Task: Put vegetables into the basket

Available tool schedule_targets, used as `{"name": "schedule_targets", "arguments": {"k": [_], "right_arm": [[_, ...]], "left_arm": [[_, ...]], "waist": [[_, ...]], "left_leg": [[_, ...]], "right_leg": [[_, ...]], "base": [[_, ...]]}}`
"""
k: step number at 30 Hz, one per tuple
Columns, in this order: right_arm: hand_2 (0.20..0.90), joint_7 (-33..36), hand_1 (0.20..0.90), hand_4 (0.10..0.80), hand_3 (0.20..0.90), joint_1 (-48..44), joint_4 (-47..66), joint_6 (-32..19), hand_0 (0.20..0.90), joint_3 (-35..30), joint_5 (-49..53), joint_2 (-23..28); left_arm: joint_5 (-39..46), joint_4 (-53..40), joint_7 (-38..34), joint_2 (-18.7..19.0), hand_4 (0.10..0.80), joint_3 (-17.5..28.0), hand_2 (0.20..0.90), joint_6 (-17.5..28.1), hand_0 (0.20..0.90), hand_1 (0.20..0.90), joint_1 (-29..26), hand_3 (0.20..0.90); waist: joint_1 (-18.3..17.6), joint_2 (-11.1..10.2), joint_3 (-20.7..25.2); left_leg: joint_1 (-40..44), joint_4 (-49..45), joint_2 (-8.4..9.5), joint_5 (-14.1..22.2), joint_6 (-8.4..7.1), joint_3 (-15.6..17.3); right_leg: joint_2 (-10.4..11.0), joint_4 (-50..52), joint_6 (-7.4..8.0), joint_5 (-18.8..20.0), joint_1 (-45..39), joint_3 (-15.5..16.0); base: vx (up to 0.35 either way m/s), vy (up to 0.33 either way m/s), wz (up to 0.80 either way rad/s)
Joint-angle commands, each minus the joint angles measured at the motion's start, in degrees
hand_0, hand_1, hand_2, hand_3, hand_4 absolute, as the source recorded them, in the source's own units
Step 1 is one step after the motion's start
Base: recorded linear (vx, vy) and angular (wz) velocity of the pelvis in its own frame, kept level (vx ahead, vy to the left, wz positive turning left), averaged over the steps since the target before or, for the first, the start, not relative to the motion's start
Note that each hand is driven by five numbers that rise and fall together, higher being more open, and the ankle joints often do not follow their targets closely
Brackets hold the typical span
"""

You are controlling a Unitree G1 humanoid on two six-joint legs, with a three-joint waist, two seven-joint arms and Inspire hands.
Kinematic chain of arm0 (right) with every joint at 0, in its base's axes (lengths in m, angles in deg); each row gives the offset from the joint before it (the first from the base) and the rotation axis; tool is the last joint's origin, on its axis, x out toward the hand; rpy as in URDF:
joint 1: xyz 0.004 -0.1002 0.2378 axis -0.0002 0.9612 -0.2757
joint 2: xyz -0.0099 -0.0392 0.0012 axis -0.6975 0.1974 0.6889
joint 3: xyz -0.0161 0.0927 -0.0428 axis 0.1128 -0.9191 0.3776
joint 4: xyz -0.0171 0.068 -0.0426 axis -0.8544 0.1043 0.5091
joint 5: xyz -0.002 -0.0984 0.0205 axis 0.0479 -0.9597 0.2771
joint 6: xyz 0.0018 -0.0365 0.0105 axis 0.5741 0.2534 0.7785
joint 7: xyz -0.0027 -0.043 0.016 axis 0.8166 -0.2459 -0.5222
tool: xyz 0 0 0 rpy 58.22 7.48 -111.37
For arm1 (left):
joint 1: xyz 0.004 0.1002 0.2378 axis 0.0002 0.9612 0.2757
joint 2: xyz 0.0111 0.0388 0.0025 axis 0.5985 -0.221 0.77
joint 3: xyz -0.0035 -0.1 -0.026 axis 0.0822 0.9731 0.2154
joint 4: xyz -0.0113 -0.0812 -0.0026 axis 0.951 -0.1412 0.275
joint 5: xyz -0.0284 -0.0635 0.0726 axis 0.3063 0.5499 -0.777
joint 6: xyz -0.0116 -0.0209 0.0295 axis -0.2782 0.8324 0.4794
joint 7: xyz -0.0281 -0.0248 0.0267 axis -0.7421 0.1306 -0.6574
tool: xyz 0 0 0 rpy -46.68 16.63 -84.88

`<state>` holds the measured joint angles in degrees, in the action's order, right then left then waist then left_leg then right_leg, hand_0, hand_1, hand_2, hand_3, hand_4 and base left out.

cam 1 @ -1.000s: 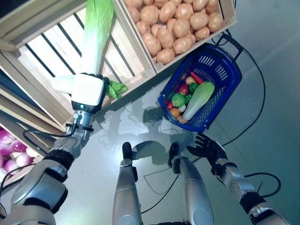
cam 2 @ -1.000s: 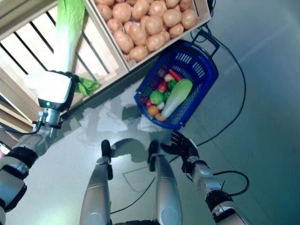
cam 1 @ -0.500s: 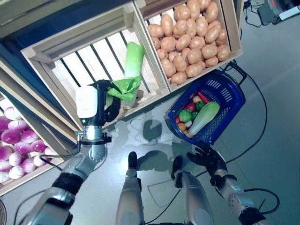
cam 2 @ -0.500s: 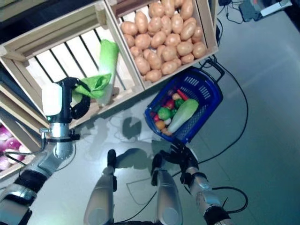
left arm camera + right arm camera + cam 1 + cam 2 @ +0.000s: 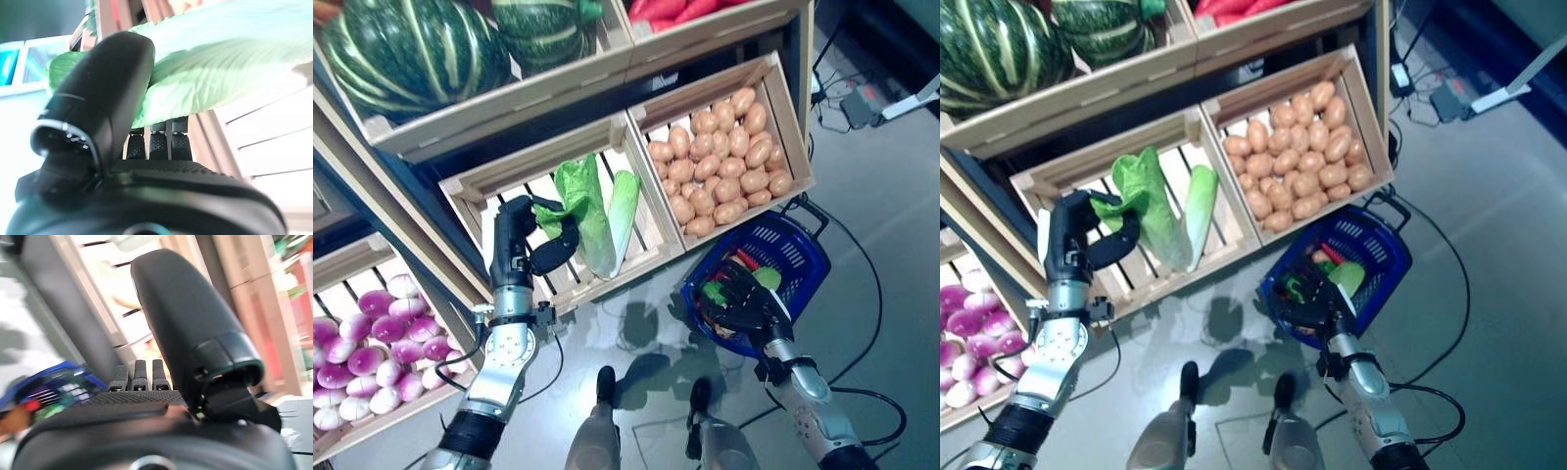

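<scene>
A napa cabbage (image 5: 594, 209) with green leaves and a pale stalk is held up over a slatted wooden crate (image 5: 499, 181). My left hand (image 5: 521, 238) is above that crate. In the left wrist view the thumb (image 5: 102, 93) and fingers (image 5: 159, 141) are pinched on a green cabbage leaf (image 5: 210, 73). The blue basket (image 5: 803, 257) stands on the floor to the right, below the potato crate, and holds several vegetables. My right hand (image 5: 740, 297) hovers over the basket's near rim with straight fingers (image 5: 139, 374) and holds nothing.
A crate of potatoes (image 5: 724, 147) sits right of the cabbage crate. Striped green pumpkins (image 5: 411, 49) fill the shelf above, and purple-white round vegetables (image 5: 372, 357) fill a low crate at the left. Grey floor (image 5: 891, 196) spreads right of the basket.
The camera has tilted up, so the upper shelves now show. The cabbage stays pinched in my left hand and is now held up over the crate. My right hand has risen from near the floor to the basket.
</scene>
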<state>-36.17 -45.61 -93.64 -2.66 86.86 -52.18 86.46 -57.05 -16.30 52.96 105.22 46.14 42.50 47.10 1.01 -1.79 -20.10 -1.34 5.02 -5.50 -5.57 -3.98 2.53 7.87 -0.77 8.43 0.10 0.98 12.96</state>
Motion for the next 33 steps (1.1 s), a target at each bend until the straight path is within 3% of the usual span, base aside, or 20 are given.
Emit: {"name": "schedule_targets", "arguments": {"k": [1,8,15,24,28,33], "right_arm": [[0.9,-4.6,0.9,0.8,0.9,2.5,6.7,-3.7,0.9,0.0,-1.1,2.1],[0.9,-9.3,0.9,0.8,0.9,-0.2,10.3,-0.1,0.9,1.8,-0.8,3.4],[0.9,-13.1,0.9,0.8,0.9,-4.7,11.3,4.8,0.9,3.5,2.1,6.5],[0.9,-21.2,0.9,0.8,0.9,-8.9,12.0,15.9,0.9,7.6,13.0,7.8],[0.9,-20.8,0.9,0.8,0.9,-10.6,11.6,17.5,0.9,9.4,14.3,7.0],[0.9,-15.3,0.9,0.8,0.9,-12.5,10.7,16.1,0.9,10.7,13.3,6.3]], "left_arm": [[7.9,-6.9,5.0,-0.4,0.4,2.3,0.3,2.4,0.3,0.3,-0.4,0.3],[20.5,-9.2,11.5,-2.5,0.4,1.6,0.3,-2.7,0.3,0.3,-0.1,0.3],[22.5,-9.4,12.0,-1.9,0.4,-0.6,0.3,-6.7,0.3,0.3,-2.0,0.3],[24.5,-7.4,14.5,-1.5,0.4,-2.6,0.3,-9.5,0.3,0.3,-2.4,0.3],[27.4,-6.5,15.2,-1.6,0.4,-3.5,0.3,-10.7,0.3,0.3,-2.7,0.3],[30.1,-5.9,15.1,-2.3,0.4,-4.6,0.3,-11.0,0.3,0.3,-2.6,0.3]], "waist": [[-0.1,-0.8,9.5],[0.3,-0.6,11.9],[0.9,-0.7,13.3],[1.7,-1.4,15.3],[1.9,-1.6,16.0],[2.0,-1.6,16.6]], "left_leg": [[-0.2,-0.7,2.66,4.3,1.32,2.2],[2.2,-0.2,3.0,5.5,2.08,2.8],[3.6,0.0,2.94,6.2,2.19,3.1],[4.7,0.0,2.45,6.5,1.86,3.1],[4.8,0.0,2.23,6.6,1.63,3.1],[4.9,0.0,1.99,6.4,1.52,3.1]], "right_leg": [[1.9,1.6,0.27,0.9,0.2,-0.7],[2.3,0.3,0.57,1.1,-1.8,-1.3],[2.3,-0.4,0.84,1.3,-3.1,-1.5],[2.3,-1.7,0.63,1.3,-4.7,-1.0],[2.2,-2.1,0.55,1.3,-5.2,-0.8],[2.2,-2.2,0.37,1.2,-5.4,-0.9]], "base": [[0.119,-0.006,-0.09],[0.044,-0.007,-0.08],[0.006,-0.007,-0.02],[0.0,0.0,0.0],[0.0,0.0,0.0],[0.0,0.0,0.0]]}}
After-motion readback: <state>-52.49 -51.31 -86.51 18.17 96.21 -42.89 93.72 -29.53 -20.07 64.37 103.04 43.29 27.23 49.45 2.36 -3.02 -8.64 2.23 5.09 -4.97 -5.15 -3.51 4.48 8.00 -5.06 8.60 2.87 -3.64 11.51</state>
